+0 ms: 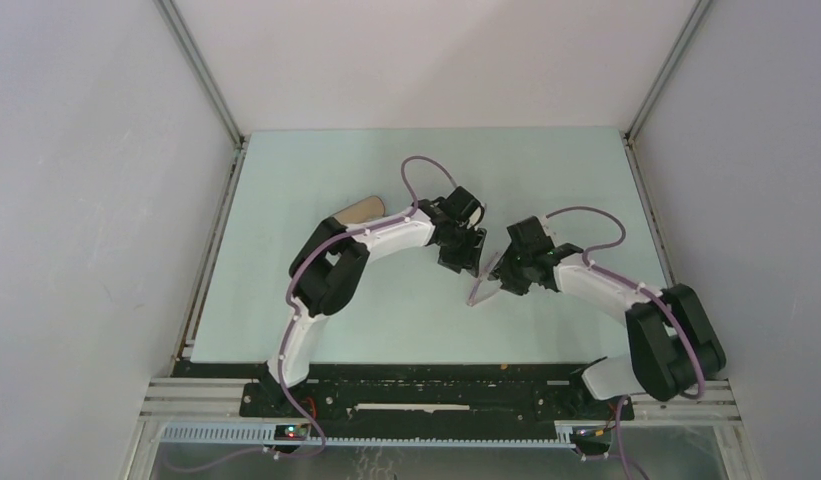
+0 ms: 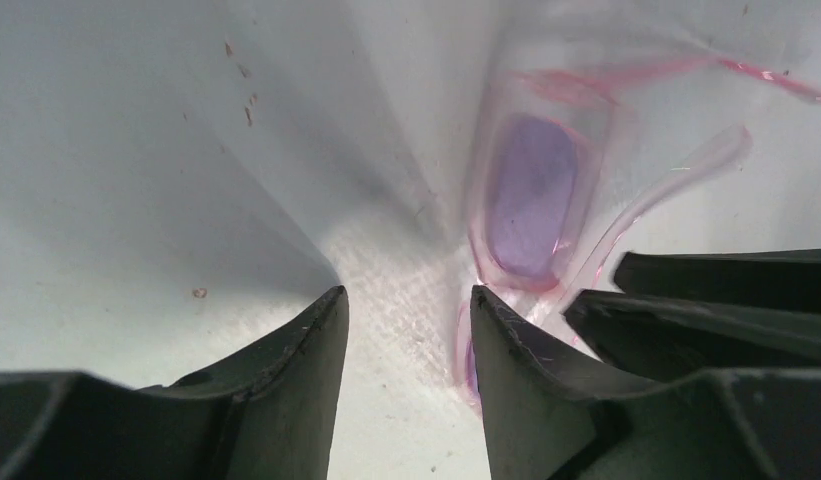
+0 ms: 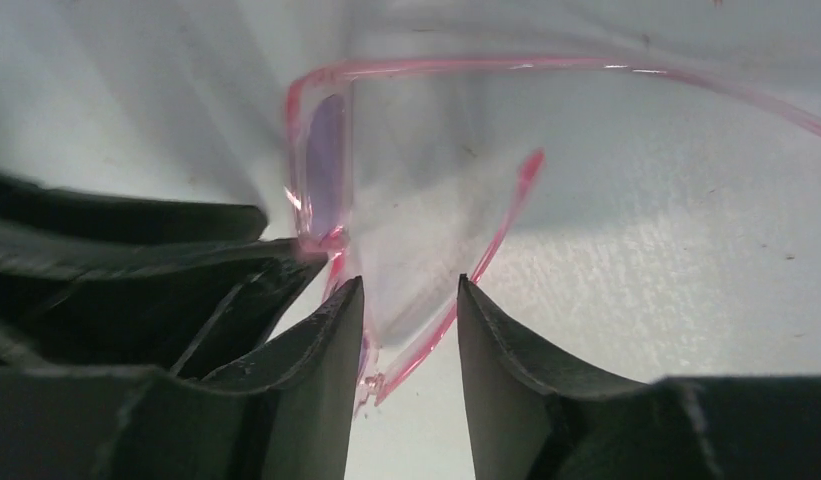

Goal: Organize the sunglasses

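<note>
1. The biggest risk is a collision. The left gripper (image 2: 406,300) and right gripper (image 3: 411,285) crowd together over the middle of the pale green table (image 1: 386,160), and each one's fingers show in the other's wrist view. A move by either could knock the other or crush what lies between them.
2. Between them sit the small sunglasses (image 2: 531,200), with a thin pink-purple translucent frame and pale lenses, against the pale, marked table top. The left gripper's jaws stand apart with only table top in the gap. One finger overlaps the lower lens, which could get scuffed.
3. The right gripper's jaws are apart. One slim arm (image 3: 491,240) of the glasses runs through the gap unpinched. Closing off-centre could bend it or flick it out.
4. Counts:
   - one table
   - two robot arms
   - two grippers

   - one tan rounded piece (image 1: 361,210), mostly hidden behind the left arm
   - one pair of sunglasses, showing two lenses and two slim arms
</note>
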`<action>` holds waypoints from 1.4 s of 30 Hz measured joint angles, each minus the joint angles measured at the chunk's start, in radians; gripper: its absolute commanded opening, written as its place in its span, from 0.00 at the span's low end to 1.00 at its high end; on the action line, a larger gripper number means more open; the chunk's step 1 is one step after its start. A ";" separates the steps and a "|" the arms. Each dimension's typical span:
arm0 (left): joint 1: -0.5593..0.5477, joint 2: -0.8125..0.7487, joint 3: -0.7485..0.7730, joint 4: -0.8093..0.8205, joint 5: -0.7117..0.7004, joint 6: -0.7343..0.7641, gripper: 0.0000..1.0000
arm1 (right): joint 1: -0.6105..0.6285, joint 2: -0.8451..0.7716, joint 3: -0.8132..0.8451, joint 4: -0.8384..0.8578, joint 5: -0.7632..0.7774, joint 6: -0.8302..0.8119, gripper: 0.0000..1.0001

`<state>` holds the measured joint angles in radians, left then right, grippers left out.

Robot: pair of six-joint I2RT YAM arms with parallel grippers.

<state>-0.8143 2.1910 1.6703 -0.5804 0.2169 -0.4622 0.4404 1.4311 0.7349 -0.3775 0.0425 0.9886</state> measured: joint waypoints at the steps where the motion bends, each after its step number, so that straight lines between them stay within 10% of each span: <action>1: 0.000 -0.006 -0.008 0.002 0.000 0.000 0.54 | 0.000 -0.025 0.000 -0.002 0.001 -0.032 0.50; 12: -0.005 -0.027 -0.040 0.002 0.008 0.000 0.54 | -0.096 -0.262 0.000 -0.077 0.024 -0.326 0.52; 20: -0.006 -0.037 -0.055 -0.003 0.008 0.000 0.54 | -0.308 -0.134 0.011 -0.074 0.013 -0.391 0.16; 42: -0.010 -0.023 -0.043 -0.013 0.073 0.000 0.53 | -0.271 0.105 0.059 -0.026 -0.014 -0.420 0.06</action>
<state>-0.8246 2.1677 1.6272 -0.5934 0.2897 -0.4622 0.1696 1.5364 0.7937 -0.4034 0.0288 0.5682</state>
